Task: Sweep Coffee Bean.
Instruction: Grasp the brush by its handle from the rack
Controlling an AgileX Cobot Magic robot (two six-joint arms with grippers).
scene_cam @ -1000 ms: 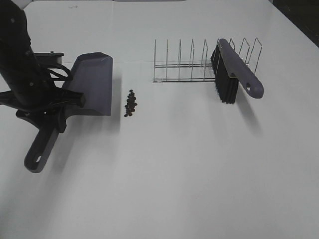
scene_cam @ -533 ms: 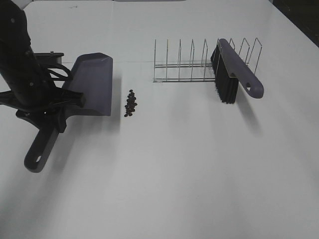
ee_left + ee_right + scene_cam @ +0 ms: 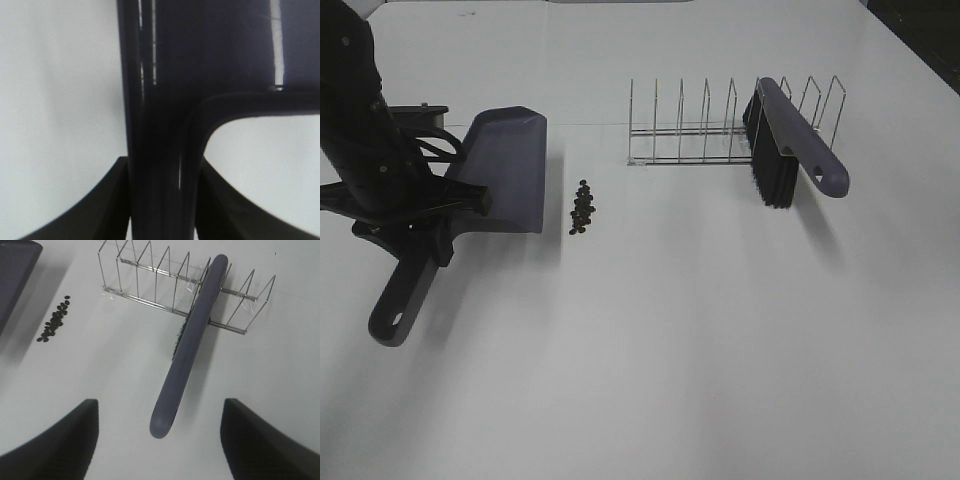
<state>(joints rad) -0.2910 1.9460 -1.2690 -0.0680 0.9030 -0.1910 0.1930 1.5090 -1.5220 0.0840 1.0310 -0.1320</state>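
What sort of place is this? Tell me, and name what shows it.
Most likely a robot test bench, not a home kitchen: a bare white table, a neat line of coffee beans laid beside a dustpan, and a brush propped in a wire rack.

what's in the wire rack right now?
Only the brush, lodged between wires near the rack's right end, handle poking out front. Where its bristles meet the base is hidden by the brush itself.

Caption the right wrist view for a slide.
Open right gripper hovers over the brush in the wire rack, coffee beans aside.
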